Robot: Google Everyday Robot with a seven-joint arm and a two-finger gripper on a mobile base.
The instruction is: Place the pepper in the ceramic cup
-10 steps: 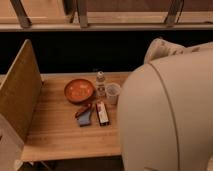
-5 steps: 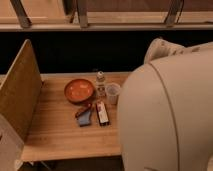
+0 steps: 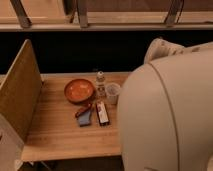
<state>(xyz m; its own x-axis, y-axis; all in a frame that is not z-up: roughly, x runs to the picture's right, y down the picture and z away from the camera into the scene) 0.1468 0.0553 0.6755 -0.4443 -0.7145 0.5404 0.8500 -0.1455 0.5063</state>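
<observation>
The ceramic cup (image 3: 113, 93) is a small whitish tapered cup standing upright on the wooden table (image 3: 60, 135), right of the orange-brown bowl (image 3: 79, 90). A small reddish elongated thing, which looks like the pepper (image 3: 82, 109), lies in front of the bowl, against a blue-grey object (image 3: 85, 119). My gripper is not in view. Only the large white body of my arm (image 3: 167, 115) shows, filling the right side and covering the table's right end.
A small bottle (image 3: 100, 82) stands between bowl and cup. A dark flat packet (image 3: 102, 113) lies in front of the cup. A tall wooden side panel (image 3: 20, 92) bounds the table's left. A dark gap and railing lie behind.
</observation>
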